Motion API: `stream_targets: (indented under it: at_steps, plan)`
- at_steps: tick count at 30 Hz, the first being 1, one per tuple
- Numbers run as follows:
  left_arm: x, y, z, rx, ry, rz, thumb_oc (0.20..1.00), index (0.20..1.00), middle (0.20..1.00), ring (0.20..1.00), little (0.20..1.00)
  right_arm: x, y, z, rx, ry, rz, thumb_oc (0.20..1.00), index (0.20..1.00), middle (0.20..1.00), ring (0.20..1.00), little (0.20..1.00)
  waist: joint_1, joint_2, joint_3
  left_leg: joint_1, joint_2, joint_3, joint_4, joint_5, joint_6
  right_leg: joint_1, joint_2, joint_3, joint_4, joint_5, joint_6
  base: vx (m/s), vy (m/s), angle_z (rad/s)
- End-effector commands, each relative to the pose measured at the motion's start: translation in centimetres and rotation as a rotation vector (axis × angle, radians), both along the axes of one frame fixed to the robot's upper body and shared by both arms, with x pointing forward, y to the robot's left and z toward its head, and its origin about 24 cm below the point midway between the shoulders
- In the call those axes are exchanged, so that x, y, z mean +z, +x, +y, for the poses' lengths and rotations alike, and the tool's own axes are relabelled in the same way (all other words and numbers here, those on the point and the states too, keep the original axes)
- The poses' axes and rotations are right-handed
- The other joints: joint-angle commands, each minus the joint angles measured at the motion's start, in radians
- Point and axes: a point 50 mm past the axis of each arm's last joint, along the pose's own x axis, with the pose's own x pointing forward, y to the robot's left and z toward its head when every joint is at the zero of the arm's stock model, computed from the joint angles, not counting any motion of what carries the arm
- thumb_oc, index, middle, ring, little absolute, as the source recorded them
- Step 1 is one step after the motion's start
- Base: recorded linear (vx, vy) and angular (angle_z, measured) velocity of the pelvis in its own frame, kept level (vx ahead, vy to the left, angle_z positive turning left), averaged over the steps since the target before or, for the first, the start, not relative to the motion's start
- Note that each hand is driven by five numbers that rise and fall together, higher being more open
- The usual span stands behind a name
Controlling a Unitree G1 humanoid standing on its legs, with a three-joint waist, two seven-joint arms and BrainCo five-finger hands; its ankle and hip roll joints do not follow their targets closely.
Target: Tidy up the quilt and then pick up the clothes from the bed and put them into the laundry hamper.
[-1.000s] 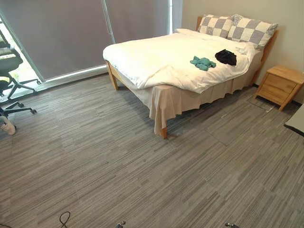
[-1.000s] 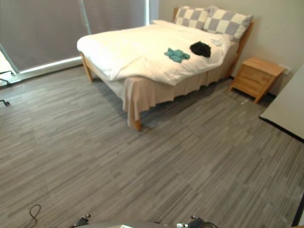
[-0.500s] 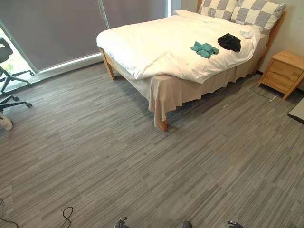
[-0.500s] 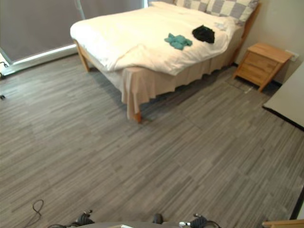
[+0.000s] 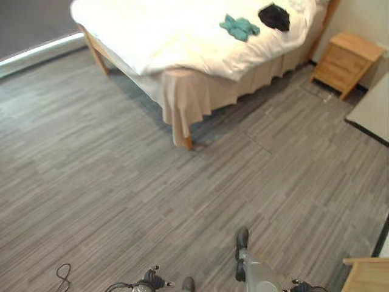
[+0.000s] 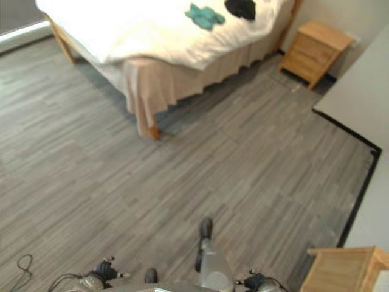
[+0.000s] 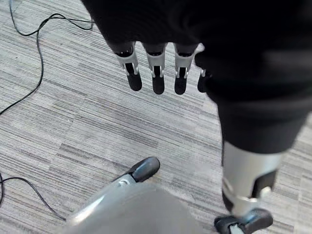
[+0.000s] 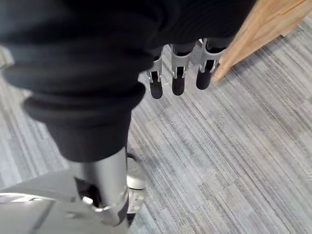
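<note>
Even daylight washes the white quilt [image 5: 176, 30] towards glare, with soft shadow under the bed [image 5: 182, 115]

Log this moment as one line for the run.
phase: approach | left hand: open, empty | right hand: open, empty | teal garment, black garment: on quilt

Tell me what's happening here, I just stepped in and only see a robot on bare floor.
Nothing is being handled yet. The robot stands on the floor, away from the bed. The teal garment and black garment lie on the white quilt. The left hand and right hand hang over the floor, fingers straight, holding nothing.
</note>
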Motion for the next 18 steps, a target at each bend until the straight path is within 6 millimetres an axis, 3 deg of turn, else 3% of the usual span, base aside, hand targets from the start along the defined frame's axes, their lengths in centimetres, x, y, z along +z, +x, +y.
stream_targets:
  at_steps: [1, 2, 3, 5, 6, 8, 9, 10, 11, 12, 14, 15, 16, 17, 18]
  plan:
    - [-0.1, -0.2, -0.5, -0.036, -0.009, 0.017, 1.000, 1.000, 1.000, 1.000, 1.000, 0.1, -0.2, -0.6, -0.024, -0.017, -0.002, 1.000, 1.000, 1.000, 1.000, 1.000, -0.008, 0.034, -0.015, 0.162, -0.007, -0.038, 0.001, -0.108, -0.004, -0.043, 0.039, -0.011, -0.009, 0.080, 0.026, 0.32, -0.110, 0.47]
    - [-0.2, -0.5, -0.5, -0.027, -0.009, 0.028, 1.000, 1.000, 1.000, 1.000, 1.000, 0.0, -0.5, -0.6, -0.024, -0.018, 0.007, 1.000, 1.000, 1.000, 1.000, 1.000, -0.009, 0.037, -0.020, 0.162, -0.009, -0.046, 0.026, -0.111, -0.005, -0.035, 0.042, -0.020, 0.002, 0.087, 0.013, 0.61, -0.219, 0.12]
    - [-0.4, -0.8, -0.7, -0.010, -0.014, 0.035, 1.000, 1.000, 1.000, 1.000, 1.000, 0.1, -0.6, -1.0, -0.024, -0.026, 0.008, 1.000, 1.000, 1.000, 1.000, 1.000, -0.021, 0.052, -0.026, 0.142, -0.009, -0.045, 0.144, -0.083, -0.020, -0.010, 0.060, -0.025, 0.015, 0.079, -0.019, 0.62, -0.236, 0.11]
    - [-0.2, 0.0, -0.8, 0.004, -0.015, 0.008, 1.000, 1.000, 1.000, 1.000, 1.000, 0.3, -0.3, -1.6, -0.003, -0.051, 0.008, 1.000, 1.000, 1.000, 1.000, 1.000, -0.015, 0.058, -0.023, 0.038, -0.035, -0.056, 0.403, 0.080, -0.081, 0.055, 0.082, -0.020, 0.023, 0.057, -0.056, 0.58, -0.301, -0.05]
    - [0.2, 1.3, -0.7, 0.026, -0.016, -0.046, 1.000, 1.000, 1.000, 1.000, 1.000, 0.5, 0.2, -2.1, 0.002, -0.071, -0.009, 1.000, 1.000, 1.000, 1.000, 1.000, 0.017, 0.033, 0.011, -0.097, -0.069, -0.061, 0.685, 0.183, -0.118, 0.129, 0.076, -0.011, 0.004, 0.032, -0.087, 0.52, -0.358, 0.04]
    - [0.8, 3.1, -0.5, 0.058, -0.011, -0.121, 1.000, 1.000, 1.000, 1.000, 1.000, 0.9, 1.4, -2.3, 0.012, -0.087, -0.043, 1.000, 1.000, 1.000, 1.000, 1.000, 0.037, -0.003, 0.033, -0.202, -0.094, -0.031, 0.811, 0.194, -0.107, 0.184, 0.067, 0.017, -0.019, 0.010, -0.105, 0.42, -0.245, -0.08]
    - [1.0, 3.5, -0.5, 0.079, -0.019, -0.144, 1.000, 1.000, 1.000, 1.000, 1.000, 1.0, 1.8, -2.3, 0.024, -0.093, -0.053, 1.000, 1.000, 1.000, 1.000, 1.000, 0.050, -0.017, 0.037, -0.243, -0.097, -0.016, 0.817, 0.183, -0.090, 0.207, 0.063, 0.032, -0.028, -0.007, -0.108, 0.41, -0.104, -0.61]
    - [1.1, 3.7, -0.5, 0.094, -0.030, -0.159, 1.000, 1.000, 1.000, 1.000, 1.000, 1.1, 2.0, -2.4, 0.034, -0.100, -0.055, 1.000, 1.000, 1.000, 1.000, 1.000, 0.076, -0.012, 0.049, -0.285, -0.082, 0.005, 0.826, 0.147, -0.079, 0.243, 0.079, 0.051, -0.041, -0.025, -0.112, 0.32, -0.062, -0.74]
    - [1.1, 3.7, -0.5, 0.094, -0.029, -0.160, 1.000, 1.000, 1.000, 1.000, 1.000, 1.1, 2.0, -2.4, 0.034, -0.100, -0.056, 1.000, 1.000, 1.000, 1.000, 1.000, 0.075, -0.015, 0.047, -0.286, -0.085, 0.006, 0.822, 0.151, -0.078, 0.240, 0.075, 0.051, -0.041, -0.024, -0.111, 0.50, -0.021, -0.79]
    - [1.3, 4.0, -0.6, 0.134, -0.054, -0.188, 1.000, 1.000, 1.000, 1.000, 1.000, 1.1, 2.3, -2.3, 0.045, -0.099, -0.061, 1.000, 1.000, 1.000, 1.000, 1.000, 0.114, -0.016, 0.047, -0.370, -0.074, 0.009, 0.719, 0.129, -0.062, 0.302, 0.085, 0.075, -0.059, -0.058, -0.105, 0.54, 0.007, -0.56]
    - [1.2, 3.9, -0.6, 0.174, -0.070, -0.199, 1.000, 1.000, 1.000, 1.000, 1.000, 1.2, 2.5, -2.4, 0.052, -0.101, -0.066, 1.000, 1.000, 1.000, 1.000, 1.000, 0.145, -0.011, 0.035, -0.379, -0.065, 0.013, 0.482, 0.109, -0.040, 0.339, 0.095, 0.092, -0.066, -0.091, -0.091, 0.64, 0.056, -0.43]
    - [1.2, 3.8, -0.5, 0.166, -0.063, -0.195, 1.000, 1.000, 1.000, 1.000, 1.000, 1.2, 2.6, -2.4, 0.055, -0.102, -0.071, 1.000, 1.000, 1.000, 1.000, 1.000, 0.156, 0.003, 0.022, -0.393, -0.048, 0.007, 0.346, 0.133, -0.041, 0.358, 0.110, 0.095, -0.070, -0.109, -0.084, 0.36, 0.064, -0.55]
    - [1.2, 3.8, -0.5, 0.166, -0.063, -0.194, 1.000, 1.000, 1.000, 1.000, 1.000, 1.2, 2.6, -2.4, 0.055, -0.102, -0.070, 1.000, 1.000, 1.000, 1.000, 1.000, 0.159, -0.001, 0.029, -0.374, -0.051, 0.011, 0.328, 0.138, -0.041, 0.368, 0.106, 0.098, -0.070, -0.113, -0.084, 0.54, 0.081, -0.61]
    - [1.2, 3.7, -0.5, 0.128, -0.042, -0.175, 1.000, 1.000, 1.000, 1.000, 1.000, 1.3, 2.7, -2.4, 0.044, -0.107, -0.083, 1.000, 1.000, 1.000, 1.000, 1.000, 0.168, 0.014, 0.010, -0.396, 0.002, 0.059, 0.185, 0.213, -0.051, 0.429, 0.121, 0.086, -0.073, -0.154, -0.076, 0.36, 0.034, -0.48]
    - [1.2, 3.7, -0.4, 0.128, -0.042, -0.175, 1.000, 1.000, 1.000, 1.000, 1.000, 1.3, 2.7, -2.4, 0.044, -0.107, -0.083, 1.000, 1.000, 1.000, 1.000, 1.000, 0.170, 0.011, 0.014, -0.389, 0.001, 0.062, 0.179, 0.215, -0.051, 0.433, 0.119, 0.087, -0.073, -0.155, -0.076, 0.67, 0.069, -0.09]
